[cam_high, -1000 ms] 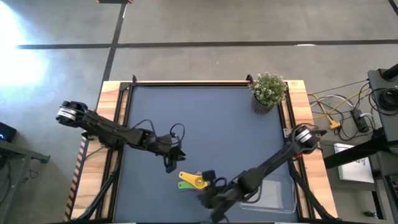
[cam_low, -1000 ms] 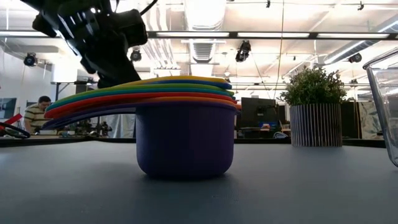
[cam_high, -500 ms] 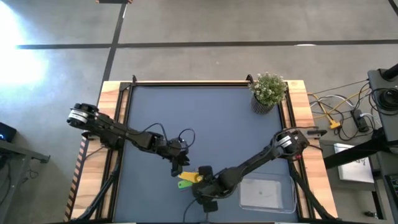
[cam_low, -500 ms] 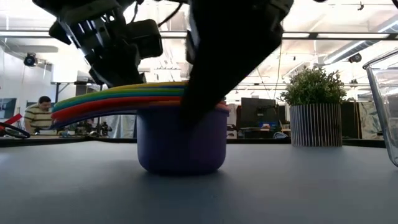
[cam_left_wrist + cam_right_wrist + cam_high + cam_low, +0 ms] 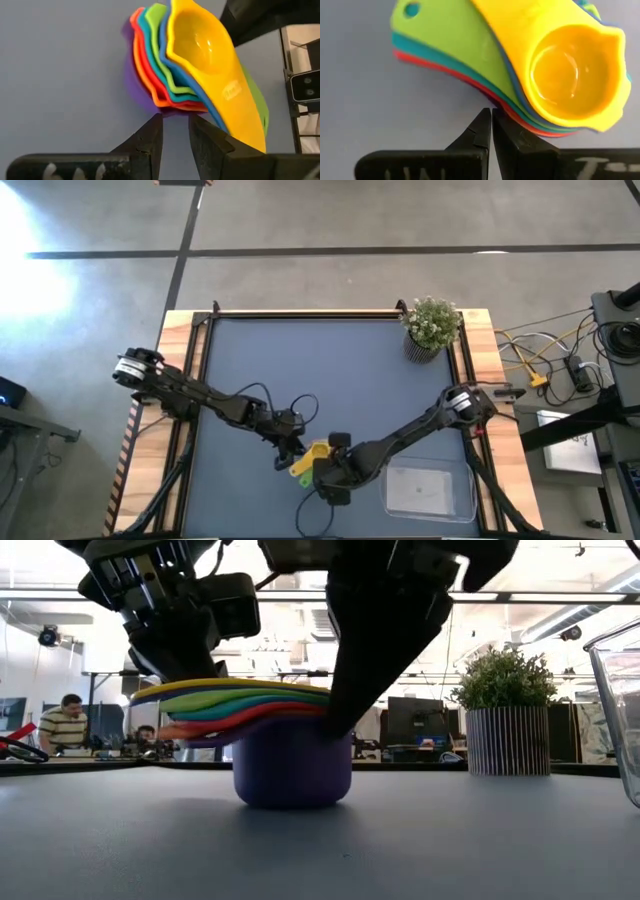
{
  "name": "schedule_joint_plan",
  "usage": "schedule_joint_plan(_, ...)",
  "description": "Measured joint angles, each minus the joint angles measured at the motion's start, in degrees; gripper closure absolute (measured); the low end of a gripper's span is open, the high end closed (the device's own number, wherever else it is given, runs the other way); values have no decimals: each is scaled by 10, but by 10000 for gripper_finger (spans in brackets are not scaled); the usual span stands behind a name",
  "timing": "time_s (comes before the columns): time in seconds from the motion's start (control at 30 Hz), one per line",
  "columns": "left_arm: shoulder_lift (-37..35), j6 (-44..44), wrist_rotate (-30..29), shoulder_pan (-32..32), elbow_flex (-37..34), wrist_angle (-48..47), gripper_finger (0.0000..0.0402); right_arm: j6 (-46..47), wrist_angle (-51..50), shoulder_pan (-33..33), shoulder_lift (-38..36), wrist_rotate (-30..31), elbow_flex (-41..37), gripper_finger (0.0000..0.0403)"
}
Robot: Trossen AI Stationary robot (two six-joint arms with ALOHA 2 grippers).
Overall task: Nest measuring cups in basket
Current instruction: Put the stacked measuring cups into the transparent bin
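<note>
The measuring cups (image 5: 311, 459) sit nested in one stack on the blue table, yellow on top and purple at the bottom (image 5: 291, 768). Their handles (image 5: 215, 710) fan out to one side. My left gripper (image 5: 175, 127) is at the stack's left side, its fingers a narrow gap apart, tips at the orange and purple rims. My right gripper (image 5: 491, 122) is shut at the stack's near right side. The clear basket (image 5: 452, 498) rests near the table's near right corner, with no cup in it. My left gripper has its fingertips (image 5: 156, 122) right at the stack's lower rims (image 5: 172, 107); whether they touch, I cannot tell. My right gripper has its shut fingertips (image 5: 485, 117) against the red and orange rims (image 5: 496, 106), where the handles leave the bowls. It slants down from the near right, and the stack rests on the table.
A small potted plant (image 5: 432, 328) stands at the far right corner. The basket's clear wall (image 5: 618, 710) shows at the low view's right edge. Raised black rails (image 5: 190, 350) frame the table. People sit in the room beyond (image 5: 64, 725).
My right gripper has moved left and toward the far edge, up against the stack. My left gripper has moved right and a little toward the near edge, onto the stack's other side. The stack has slid away from the near edge, and its handles have fanned apart.
</note>
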Motion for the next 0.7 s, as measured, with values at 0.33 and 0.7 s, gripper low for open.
schedule_joint_plan(0.33, -1, -14, 19, -7, -1, -14, 327, -1, -38, -39, -2, 47, -1, 394)
schedule_joint_plan(0.7, -6, -13, -5, -13, 0, 10, 327, -9, -69, -79, -9, 92, -1, 394)
